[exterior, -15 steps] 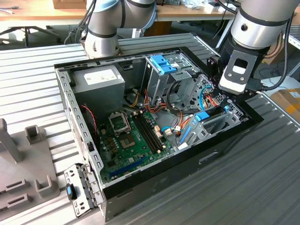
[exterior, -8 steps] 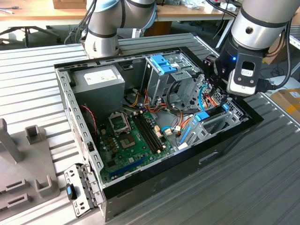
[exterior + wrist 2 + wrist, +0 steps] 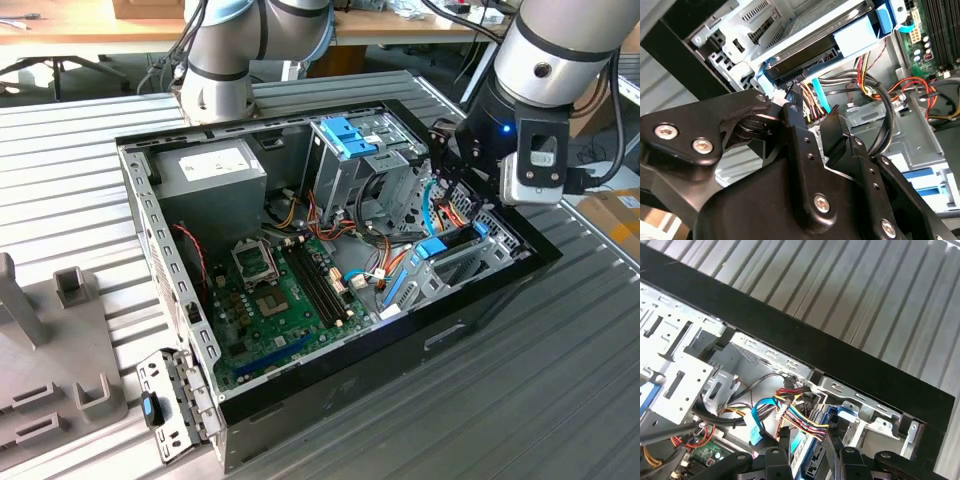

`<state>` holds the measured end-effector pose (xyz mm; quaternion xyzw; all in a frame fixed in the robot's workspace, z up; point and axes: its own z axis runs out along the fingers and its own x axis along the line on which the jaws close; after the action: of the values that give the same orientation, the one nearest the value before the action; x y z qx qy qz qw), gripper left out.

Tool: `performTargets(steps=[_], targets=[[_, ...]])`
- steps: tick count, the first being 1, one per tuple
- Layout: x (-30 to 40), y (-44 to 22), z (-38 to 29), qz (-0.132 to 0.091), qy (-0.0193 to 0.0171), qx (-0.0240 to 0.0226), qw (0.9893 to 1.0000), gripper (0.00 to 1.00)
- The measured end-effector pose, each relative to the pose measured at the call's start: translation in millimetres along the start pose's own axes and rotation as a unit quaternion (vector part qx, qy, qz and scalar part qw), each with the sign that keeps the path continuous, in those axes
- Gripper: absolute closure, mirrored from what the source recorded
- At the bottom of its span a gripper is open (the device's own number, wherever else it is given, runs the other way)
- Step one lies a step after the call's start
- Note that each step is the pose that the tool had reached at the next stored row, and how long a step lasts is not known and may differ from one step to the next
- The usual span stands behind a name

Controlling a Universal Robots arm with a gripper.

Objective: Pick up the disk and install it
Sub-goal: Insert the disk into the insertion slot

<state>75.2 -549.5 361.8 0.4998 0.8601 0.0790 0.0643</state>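
The disk, grey with a light-blue bracket, lies in the low drive bay at the corner of the open computer case on the exterior view's right. In the second wrist view its dark connector edge sits just beyond my fingertips, with the blue bracket around it. My gripper hangs over that bay, open, its black fingers apart and not touching the disk. A bundle of coloured wires runs between and past the fingers in both wrist views.
Inside the case are a grey power-supply box, a tall metal cage with blue tabs and the green motherboard. My arm's base stands behind the case. A grey fixture sits on the ribbed table at the exterior view's left.
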Motion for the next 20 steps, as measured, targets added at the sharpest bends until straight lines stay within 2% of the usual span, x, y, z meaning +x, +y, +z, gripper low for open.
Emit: performTargets(steps=[2,4,6,8,10,12,13,17,18,19,20], targets=[[0.0,0.0,0.0,-0.020,0.0039,-0.0005,0.9998,0.58],[0.0,0.0,0.0,-0.041,0.0079,-0.0010,0.9991,0.58],[0.0,0.0,0.0,-0.079,0.0137,-0.0011,0.9968,0.58],[0.0,0.0,0.0,-0.100,0.0163,-0.0007,0.9949,0.58],[0.0,0.0,0.0,-0.138,0.0214,-0.0003,0.9902,0.58],[0.0,0.0,0.0,-0.178,0.0271,0.0000,0.9836,0.58],[0.0,0.0,0.0,-0.199,0.0300,0.0002,0.9795,0.58],[-0.9,1.9,0.4,-0.202,0.0308,0.0005,0.9789,0.58],[-1.5,3.0,0.7,-0.206,0.0309,0.0042,0.9779,0.58],[-1.5,3.0,0.7,-0.216,0.0280,0.0105,0.9759,0.58],[-1.5,3.0,0.7,-0.228,0.0255,0.0153,0.9732,0.58]])
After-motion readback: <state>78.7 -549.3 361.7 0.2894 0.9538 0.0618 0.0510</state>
